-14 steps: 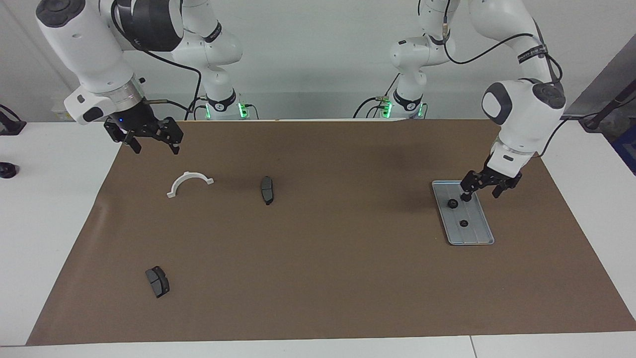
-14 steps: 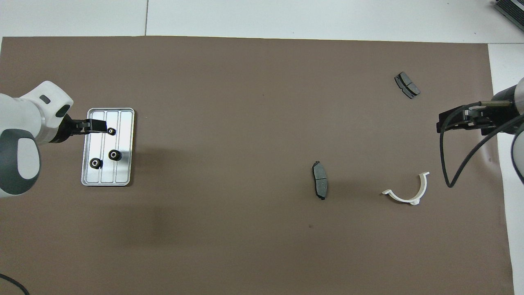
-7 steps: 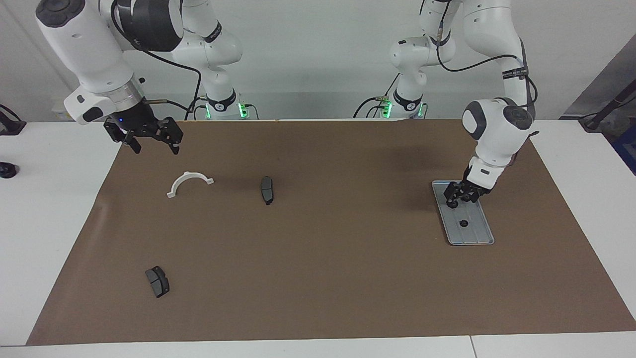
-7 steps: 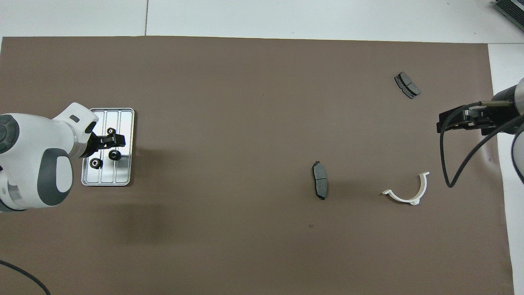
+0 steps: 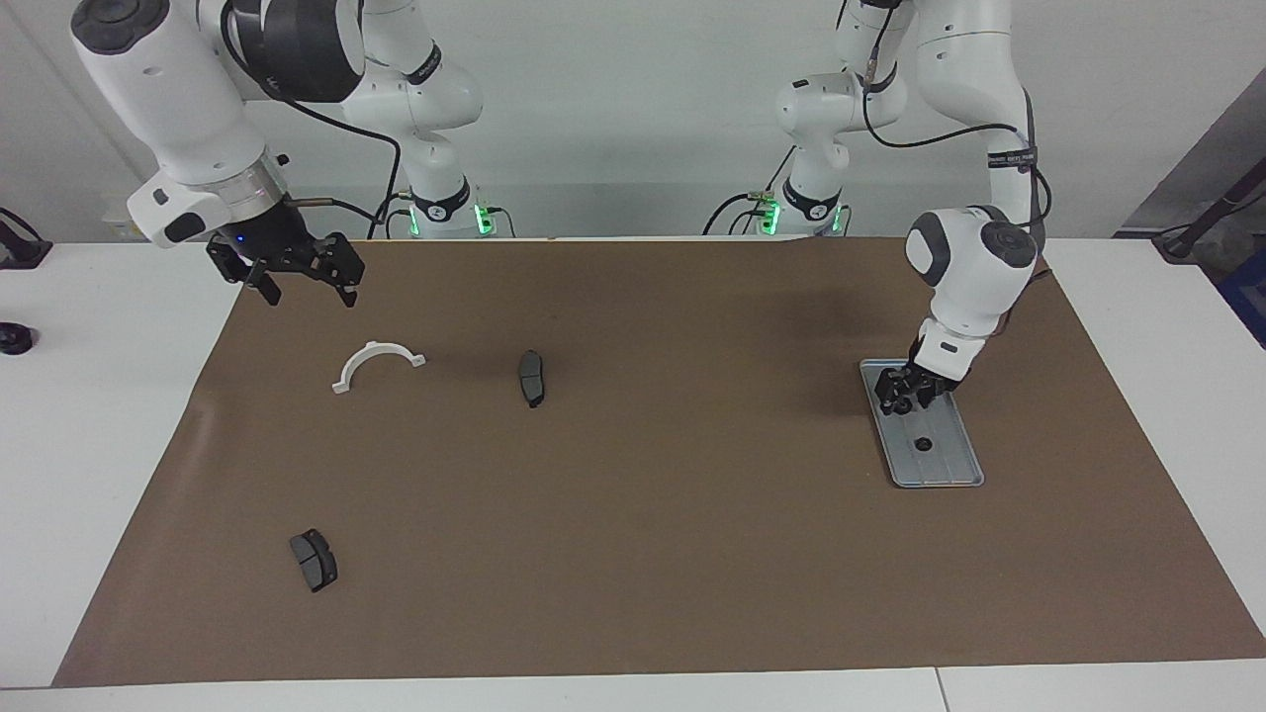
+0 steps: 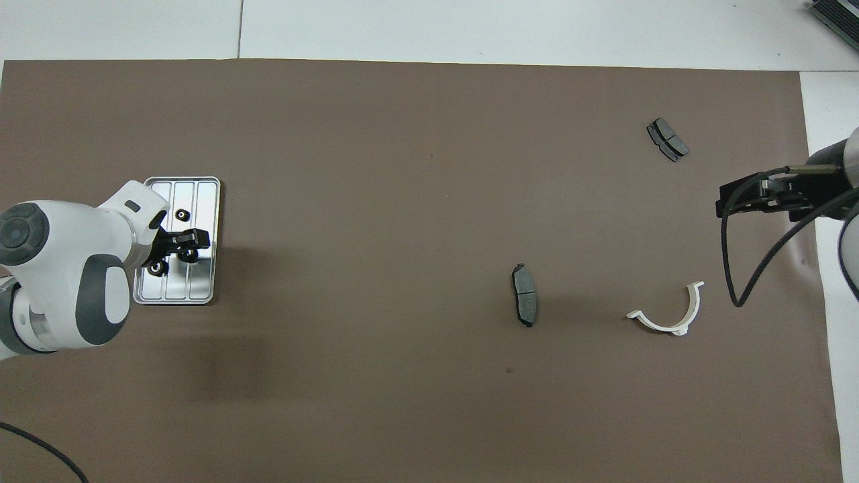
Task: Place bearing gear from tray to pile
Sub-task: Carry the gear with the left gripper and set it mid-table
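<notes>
The silver tray lies toward the left arm's end of the table. It holds three small black bearing gears. My left gripper is low on the tray at the middle gear. Whether it grips that gear does not show. The pile is spread toward the right arm's end: a white half-ring bracket and two dark brake pads. My right gripper hangs open over the mat's corner near the bracket and waits.
A brown mat covers the table's middle, with white tabletop around it. A black cable loops down from the right arm. A dark object sits on the white surface at the right arm's end.
The left arm has swung in over the tray, and its gripper has moved from the gear farthest from the robots to the middle gear. No gear has moved. The right arm is still.
</notes>
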Controlling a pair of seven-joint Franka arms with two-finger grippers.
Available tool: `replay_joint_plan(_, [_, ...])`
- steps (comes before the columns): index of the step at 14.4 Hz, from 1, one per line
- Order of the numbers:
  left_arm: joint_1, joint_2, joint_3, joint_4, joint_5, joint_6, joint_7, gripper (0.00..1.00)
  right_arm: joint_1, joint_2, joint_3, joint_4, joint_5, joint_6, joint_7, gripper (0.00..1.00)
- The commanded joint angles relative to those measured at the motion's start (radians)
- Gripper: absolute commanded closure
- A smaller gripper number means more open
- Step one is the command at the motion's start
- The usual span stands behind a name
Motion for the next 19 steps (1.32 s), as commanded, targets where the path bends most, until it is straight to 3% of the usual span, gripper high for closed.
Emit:
replay_joint_plan(1, [-0.002,-0.012,0.004,-0.042,0.021,0.030,-0.016,0.33,-0.003,-0.005,-0.003,-0.005,0.005,-0.010,-0.014,0.00])
replay_joint_plan(4, [-0.002,-0.007,0.004,-0.045,0.021,0.058,-0.014,0.44,-0.002,-0.005,-0.002,-0.005,0.005,-0.010,-0.016,0.00])
replay_joint_plan(5, [0.000,-0.006,0.004,-0.044,0.021,0.060,-0.014,0.68,0.000,-0.005,-0.003,-0.005,0.005,-0.010,-0.016,0.00])
replay_joint_plan(6, [0.000,-0.003,0.004,-0.033,0.022,0.055,-0.007,1.00,0.000,-0.005,-0.002,-0.005,0.005,-0.008,-0.017,0.00])
replay_joint_plan(9, [0.001,-0.007,0.006,0.027,0.044,-0.021,0.012,1.00,0.000,-0.005,-0.002,-0.005,0.005,-0.008,-0.017,0.00])
replay_joint_plan(14, [-0.009,-0.038,-0.005,0.295,0.044,-0.411,-0.040,1.00,0.006,-0.005,-0.002,-0.005,0.005,-0.008,-0.017,0.00])
replay_joint_plan(16, [-0.011,-0.030,-0.084,0.382,0.044,-0.508,-0.170,1.00,0.006,-0.005,-0.002,-0.005,0.005,-0.008,-0.017,0.00])
replay_joint_plan(19, [-0.011,-0.020,-0.250,0.377,0.047,-0.414,-0.443,1.00,0.004,-0.005,-0.002,-0.005,0.005,-0.008,-0.017,0.00])
